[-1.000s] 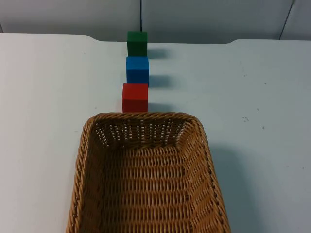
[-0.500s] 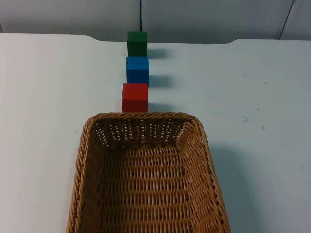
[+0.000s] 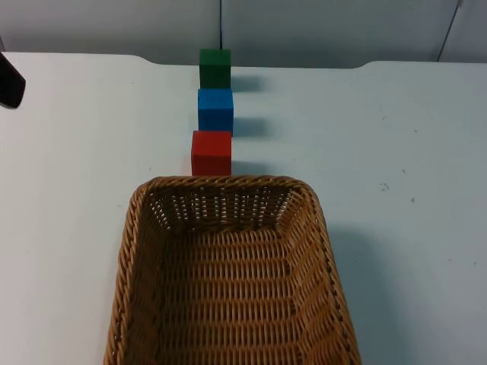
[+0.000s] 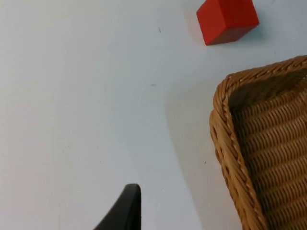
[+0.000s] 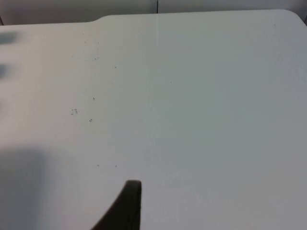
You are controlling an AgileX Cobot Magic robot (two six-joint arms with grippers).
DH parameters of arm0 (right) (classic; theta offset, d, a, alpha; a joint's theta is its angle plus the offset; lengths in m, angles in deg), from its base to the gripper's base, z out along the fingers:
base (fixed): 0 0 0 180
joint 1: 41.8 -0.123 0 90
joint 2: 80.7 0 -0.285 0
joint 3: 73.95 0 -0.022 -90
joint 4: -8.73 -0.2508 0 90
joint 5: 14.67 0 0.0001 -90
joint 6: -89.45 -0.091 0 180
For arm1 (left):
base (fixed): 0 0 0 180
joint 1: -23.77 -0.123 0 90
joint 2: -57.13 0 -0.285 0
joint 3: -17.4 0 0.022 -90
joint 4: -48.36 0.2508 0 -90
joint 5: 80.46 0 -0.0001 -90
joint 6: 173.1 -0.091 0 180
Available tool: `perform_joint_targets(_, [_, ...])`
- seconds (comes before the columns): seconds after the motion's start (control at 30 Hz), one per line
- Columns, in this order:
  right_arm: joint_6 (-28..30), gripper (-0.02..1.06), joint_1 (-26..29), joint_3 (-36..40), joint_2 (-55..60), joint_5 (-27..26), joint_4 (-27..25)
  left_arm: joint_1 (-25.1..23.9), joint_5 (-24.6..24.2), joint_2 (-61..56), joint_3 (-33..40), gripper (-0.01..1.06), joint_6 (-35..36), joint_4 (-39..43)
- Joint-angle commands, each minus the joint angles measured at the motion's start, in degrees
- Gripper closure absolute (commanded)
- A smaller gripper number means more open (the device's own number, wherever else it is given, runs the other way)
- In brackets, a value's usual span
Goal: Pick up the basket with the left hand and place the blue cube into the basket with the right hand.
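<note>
Three cubes, green (image 3: 215, 68), blue (image 3: 215, 109), red (image 3: 211, 152), line up behind one basket (image 3: 228, 274); jaw states unclear.

Tan woven wicker basket (image 3: 228, 274); red cube (image 3: 211, 152), blue cube (image 3: 215, 109), green cube (image 3: 214, 68); white table (image 3: 396, 152).

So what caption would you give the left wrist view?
Left gripper above the white table, beside the wicker basket and red cube.

Top view looks down; left wrist shares basket (image 3: 228, 281) and red cube (image 3: 211, 152)
</note>
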Motion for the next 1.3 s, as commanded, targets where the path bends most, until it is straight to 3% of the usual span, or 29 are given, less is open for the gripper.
perform_joint_targets(0.0, [0.29,0.01,-0.22,0.35,-0.24,-0.13,0.12,0.40,-0.63,2.91,0.22,0.00,-1.78,-2.47])
perform_joint_targets(0.2, [0.29,0.01,-0.22,0.35,-0.24,-0.13,0.12,2.09,2.08,6.08,4.23,0.00,-5.55,-7.11])
perform_joint_targets(0.47, [0.29,0.01,-0.22,0.35,-0.24,-0.13,0.12,9.32,11.57,9.16,11.98,0.00,-7.75,-12.51])
perform_joint_targets(0.97, [0.29,0.01,-0.22,0.35,-0.24,-0.13,0.12,19.44,14.42,15.53,13.00,0.00,-7.75,-17.27])
perform_joint_targets(1.1, [0.29,0.01,-0.22,0.35,-0.24,-0.13,0.12,24.46,19.06,18.33,13.43,0.00,-7.65,-19.43])
perform_joint_targets(1.27, [0.29,0.01,-0.22,0.35,-0.24,-0.13,0.12,25.54,22.64,20.59,15.28,0.00,-7.76,-21.41])
